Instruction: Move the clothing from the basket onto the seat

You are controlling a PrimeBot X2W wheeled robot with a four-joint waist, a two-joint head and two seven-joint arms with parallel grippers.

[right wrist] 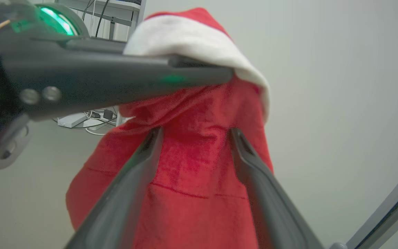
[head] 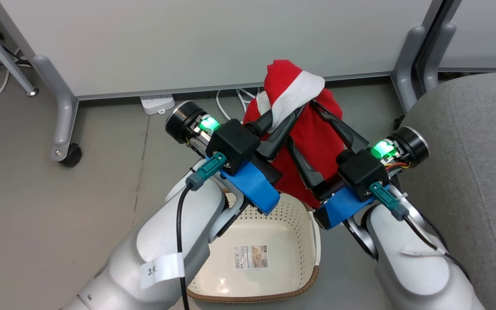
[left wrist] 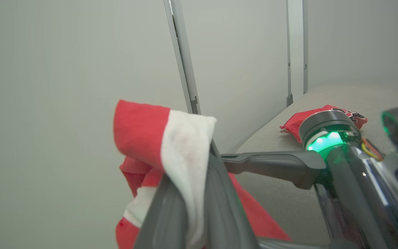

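- Red garment (head: 317, 137) with a white band is pinched between the pressed-together fingers of the left gripper (head: 297, 113). The band is draped over the fingertips and the rest hangs below them.
- The left arm is raised from the lower left. Its pale forearm (head: 175, 241) is angled upward and its fingers are pointed across toward the right arm.
- The right gripper (head: 302, 122) is held with its fingers spread wide, pointed up and inward from the lower right. The hanging cloth is seen between the two fingers, just beyond them; whether it is touched cannot be told.
- The left gripper's fingers are crossed just above the right gripper's fingertips.
- The cream basket (head: 291, 295) is set below both wrists, and the label on its floor is exposed.
- The grey seat (head: 467, 129) is found on the outer side of the right gripper. A red jersey (left wrist: 292, 122) with black print is laid on it, beyond the right wrist as seen from the left wrist.
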